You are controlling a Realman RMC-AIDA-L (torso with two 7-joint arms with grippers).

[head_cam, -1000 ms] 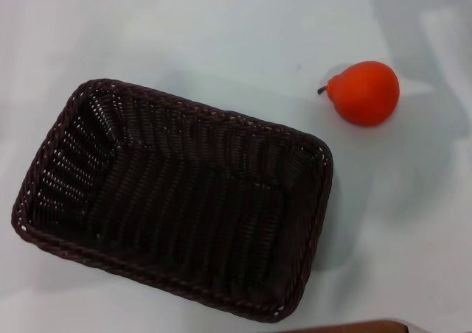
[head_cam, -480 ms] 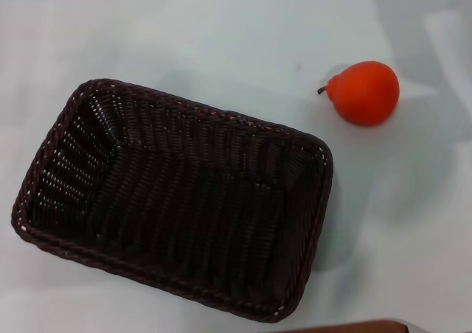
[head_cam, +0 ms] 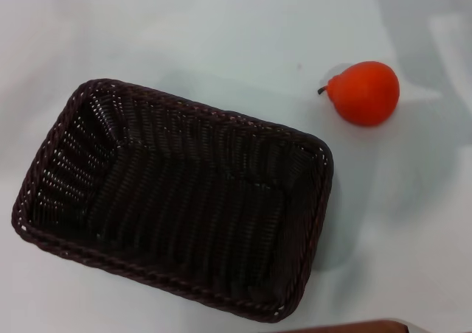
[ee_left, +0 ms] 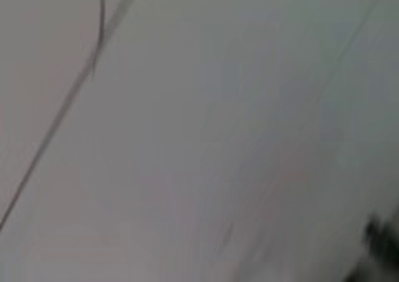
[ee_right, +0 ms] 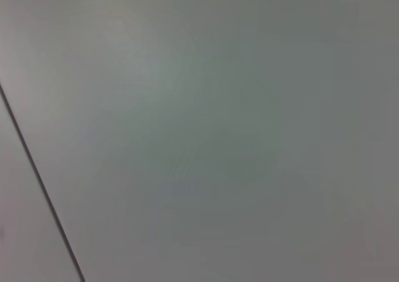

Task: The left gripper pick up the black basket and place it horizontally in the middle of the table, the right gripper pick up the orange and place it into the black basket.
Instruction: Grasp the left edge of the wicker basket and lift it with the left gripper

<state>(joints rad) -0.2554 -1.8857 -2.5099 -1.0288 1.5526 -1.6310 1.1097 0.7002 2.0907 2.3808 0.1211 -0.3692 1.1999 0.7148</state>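
The black basket (head_cam: 177, 200) lies on the white table (head_cam: 221, 38) at the left and middle of the head view, slightly slanted, open side up and empty. The orange (head_cam: 364, 92) sits on the table to the basket's far right, apart from it, its stem pointing left. Neither gripper shows in the head view. The left wrist view shows only a plain pale surface and a dark blurred shape (ee_left: 381, 244) at one corner; I cannot tell what that shape is. The right wrist view shows only a plain pale surface.
A brown edge (head_cam: 346, 327) shows at the near side of the table, below the basket. Bare white table lies beyond the basket and around the orange.
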